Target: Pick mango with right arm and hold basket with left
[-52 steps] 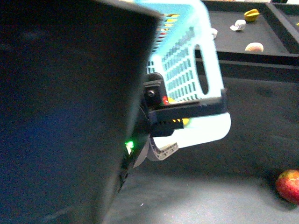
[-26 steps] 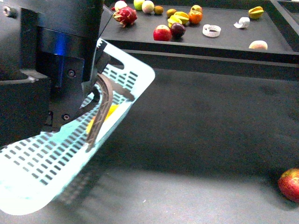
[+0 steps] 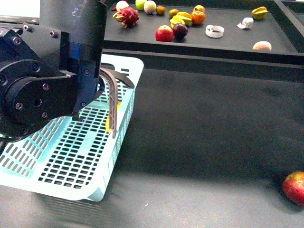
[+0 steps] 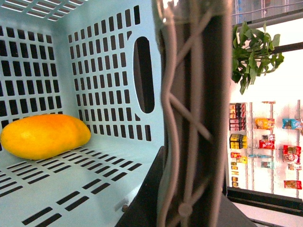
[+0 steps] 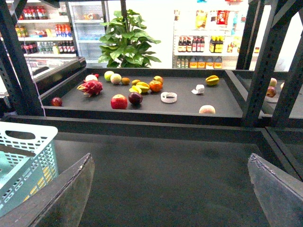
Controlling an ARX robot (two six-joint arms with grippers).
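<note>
Inside basket — mango lengthwise along wall | left tool: handle, seemingly | right tool: wide

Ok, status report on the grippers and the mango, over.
Left gripper shut on basket handle. Right gripper open, empty. Mango lying in basket. Apple loose on table, well clear.

No legible text, brand, number or sign found in any view. Packaged goods on store shelving, left wrist view: coloured labels present, too small to read. Bottles on rear shelving, right wrist view: labels blurred, unreadable. Drinks in glass-fronted cabinet, same view: likewise unreadable.
</note>
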